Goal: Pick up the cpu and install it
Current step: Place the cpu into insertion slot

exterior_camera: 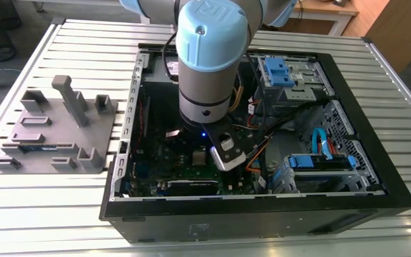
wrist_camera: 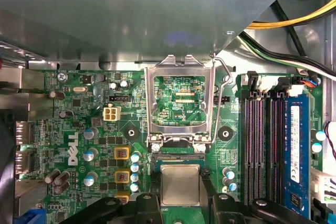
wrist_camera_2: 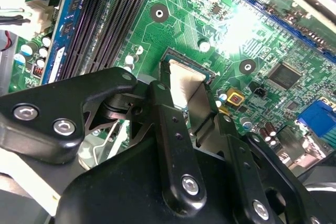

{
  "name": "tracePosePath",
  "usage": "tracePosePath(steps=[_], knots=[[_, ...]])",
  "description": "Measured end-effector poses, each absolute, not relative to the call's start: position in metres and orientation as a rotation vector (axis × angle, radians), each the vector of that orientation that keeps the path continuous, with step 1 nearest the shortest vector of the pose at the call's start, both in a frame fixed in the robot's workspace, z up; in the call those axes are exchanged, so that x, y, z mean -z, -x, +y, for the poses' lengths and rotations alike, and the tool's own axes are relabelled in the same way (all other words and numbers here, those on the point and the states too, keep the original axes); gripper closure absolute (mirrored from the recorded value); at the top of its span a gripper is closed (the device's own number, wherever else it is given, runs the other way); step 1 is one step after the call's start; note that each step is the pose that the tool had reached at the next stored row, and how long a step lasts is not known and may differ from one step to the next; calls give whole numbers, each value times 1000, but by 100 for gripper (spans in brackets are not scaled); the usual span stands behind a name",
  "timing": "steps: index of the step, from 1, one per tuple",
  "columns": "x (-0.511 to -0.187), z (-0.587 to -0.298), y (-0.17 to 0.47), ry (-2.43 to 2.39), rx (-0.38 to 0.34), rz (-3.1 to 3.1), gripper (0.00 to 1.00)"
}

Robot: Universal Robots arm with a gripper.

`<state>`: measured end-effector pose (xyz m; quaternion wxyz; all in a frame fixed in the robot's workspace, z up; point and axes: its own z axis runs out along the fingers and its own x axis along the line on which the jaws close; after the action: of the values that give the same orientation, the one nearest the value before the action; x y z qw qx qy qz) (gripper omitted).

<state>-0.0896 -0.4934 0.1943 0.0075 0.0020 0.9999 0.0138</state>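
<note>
One arm (exterior_camera: 205, 59), exterior view: it reaches down into an open computer case (exterior_camera: 377, 182) lying on a slatted metal table (exterior_camera: 48, 214). A grey fixture tray (exterior_camera: 48, 134) sits on the table toward the exterior view's left, apart from the case.

One gripper (wrist_camera_2: 186, 98), second wrist view: its black fingers (wrist_camera_2: 170, 129) are closed against opposite edges of the cpu (wrist_camera_2: 184, 85), a silvery square held close over the green motherboard (wrist_camera_2: 262, 40). Whether the chip touches the board cannot be told. Dark memory slots (wrist_camera_2: 105, 19) run beside it.

One cpu (wrist_camera: 180, 183), first wrist view: it lies flat and square between the gripper (wrist_camera: 180, 198) tips, just beside the hinge end of the silver socket frame (wrist_camera: 151, 103). The frame stands swung open, with board showing through its window. A blue memory stick with a white label (wrist_camera: 295, 150) sits in the slots well to one side. Yellow cables (wrist_camera: 294, 22) cross the far corner.
</note>
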Motion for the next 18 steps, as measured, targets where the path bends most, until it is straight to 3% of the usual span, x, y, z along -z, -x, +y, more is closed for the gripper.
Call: tracePosePath(steps=[16, 17, 18], knots=[[-195, -493, 90, -6, -43, 3126, 60], [-195, -493, 90, -6, -43, 3126, 54], [-195, -493, 90, -6, -43, 3126, 54]])
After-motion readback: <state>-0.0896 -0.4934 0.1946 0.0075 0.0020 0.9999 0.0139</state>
